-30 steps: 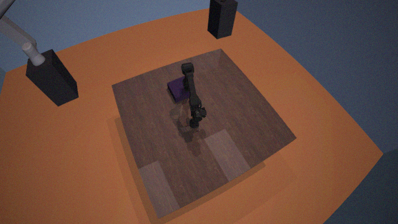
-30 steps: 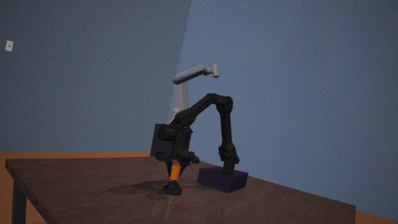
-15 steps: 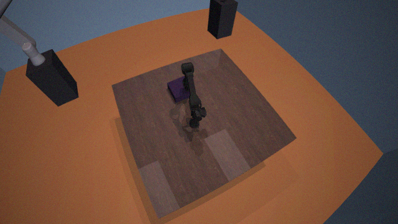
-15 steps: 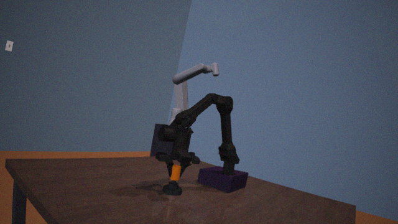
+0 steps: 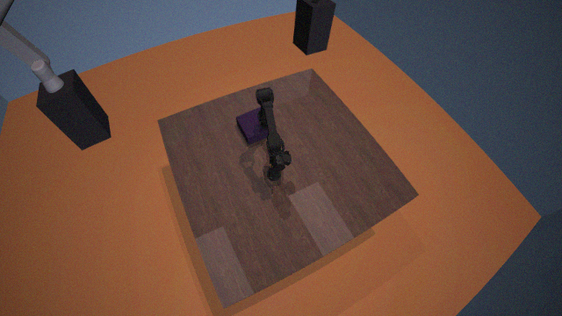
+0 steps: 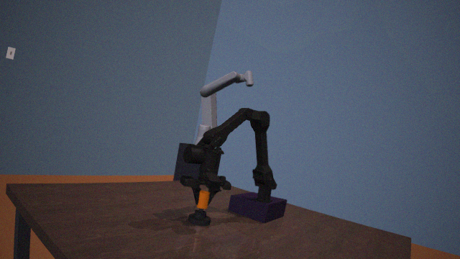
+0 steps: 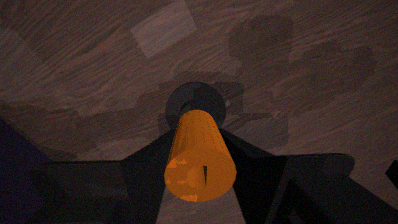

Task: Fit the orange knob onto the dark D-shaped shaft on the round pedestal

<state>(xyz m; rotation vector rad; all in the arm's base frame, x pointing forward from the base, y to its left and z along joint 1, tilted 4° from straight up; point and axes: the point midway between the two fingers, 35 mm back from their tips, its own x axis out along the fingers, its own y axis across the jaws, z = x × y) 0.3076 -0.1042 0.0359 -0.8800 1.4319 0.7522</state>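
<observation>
The orange knob is a ribbed cylinder with a dark pointer mark on its top face. My gripper is shut on it, one finger on each side. The knob leans slightly in the exterior view. The dark round pedestal stands on the table just below it. A short dark piece of the shaft shows between knob and pedestal, so the knob is not down on the pedestal. Whether the shaft's tip is inside the hole is hidden. In the top view the arm hides the knob.
The arm's purple base block stands on the brown wooden table. Pale patches lie on the table top. A grey arm on a dark block stands beyond the table.
</observation>
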